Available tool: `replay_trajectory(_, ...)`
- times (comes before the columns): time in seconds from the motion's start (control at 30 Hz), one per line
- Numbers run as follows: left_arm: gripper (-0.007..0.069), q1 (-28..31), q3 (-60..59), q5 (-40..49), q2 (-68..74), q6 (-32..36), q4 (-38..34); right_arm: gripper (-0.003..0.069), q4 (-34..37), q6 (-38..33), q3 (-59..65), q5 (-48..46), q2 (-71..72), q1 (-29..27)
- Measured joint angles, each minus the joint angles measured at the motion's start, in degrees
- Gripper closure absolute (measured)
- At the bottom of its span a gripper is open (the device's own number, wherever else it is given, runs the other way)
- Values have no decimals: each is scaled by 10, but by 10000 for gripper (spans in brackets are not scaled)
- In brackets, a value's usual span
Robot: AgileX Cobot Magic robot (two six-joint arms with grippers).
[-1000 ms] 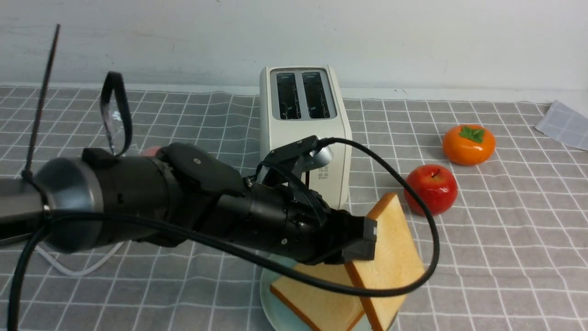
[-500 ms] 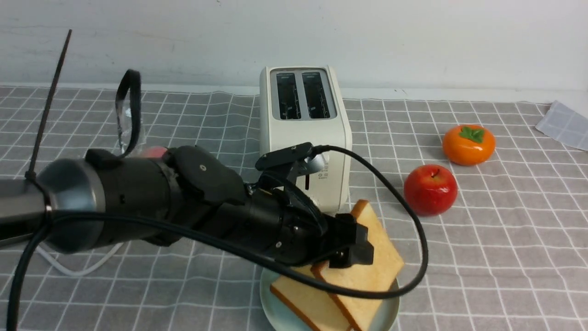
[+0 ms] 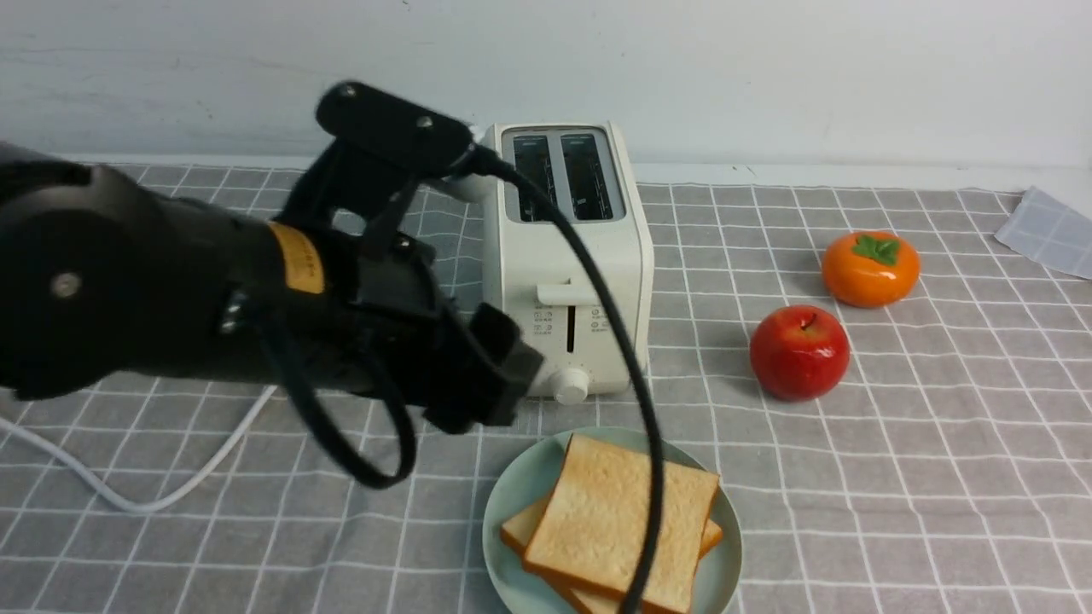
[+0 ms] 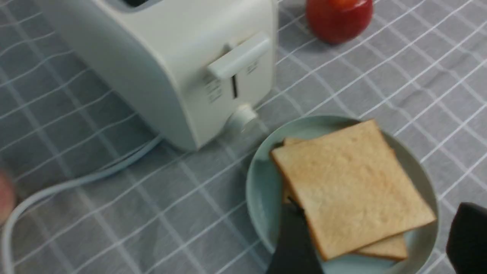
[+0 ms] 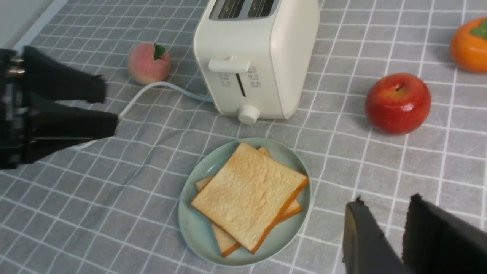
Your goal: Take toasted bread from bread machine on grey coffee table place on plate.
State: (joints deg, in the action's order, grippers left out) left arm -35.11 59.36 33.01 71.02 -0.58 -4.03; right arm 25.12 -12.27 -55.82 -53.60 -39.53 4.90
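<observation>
Two slices of toasted bread lie stacked on the mint-green plate [image 3: 505,503]; the top slice [image 3: 618,520] lies flat and the lower slice [image 3: 519,530] shows only at its edges. The cream bread machine [image 3: 563,256] stands just behind the plate on the grey coffee table [image 3: 938,477], both slots empty. My left gripper [image 3: 490,379] is open and empty, raised left of the plate and in front of the toaster's left side. In the left wrist view it [image 4: 380,243] hovers over the toast [image 4: 350,182]. My right gripper [image 5: 388,213] is empty, its jaws a narrow gap apart, off the plate's [image 5: 190,228] side.
A red apple [image 3: 799,352] and an orange persimmon [image 3: 870,269] sit right of the toaster. A peach [image 5: 148,62] lies on its left side. The white cord [image 3: 171,486] trails across the left of the table. A folded cloth [image 3: 1054,230] lies at the far right.
My left gripper has let go of the second slice, which now lies flat on the first. The gripper has opened, risen and drawn back to the left.
</observation>
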Motion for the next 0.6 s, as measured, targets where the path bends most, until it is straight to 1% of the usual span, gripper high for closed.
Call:
replay_trajectory(0.03,194,0,0,22,-11,-38,46,546,-12,0,1,6,0,0)
replay_trajectory(0.07,246,0,0,46,-20,-91,82,576,-24,0,4,11,0,0)
replay_trajectory(0.1,306,0,0,86,-31,-148,131,624,-39,0,10,19,0,0)
replay_trajectory(0.13,398,0,0,134,-42,-231,168,663,-48,0,20,23,-1,0)
replay_trajectory(0.2,509,0,-3,176,-58,-306,201,676,-53,0,35,27,-2,0)
replay_trajectory(0.27,627,0,-20,211,-92,-356,216,678,-55,0,72,35,-3,0)
replay_trajectory(0.33,638,0,-30,212,-110,-367,217,678,-54,0,96,46,0,0)
replay_trajectory(0.4,638,0,-56,197,-161,-386,213,678,-43,-29,155,85,30,0)
replay_trajectory(0.5,638,0,-87,173,-222,-397,199,678,-34,-71,222,135,105,0)
replay_trajectory(0.6,638,0,-128,168,-286,-398,186,678,-29,-76,291,181,191,0)
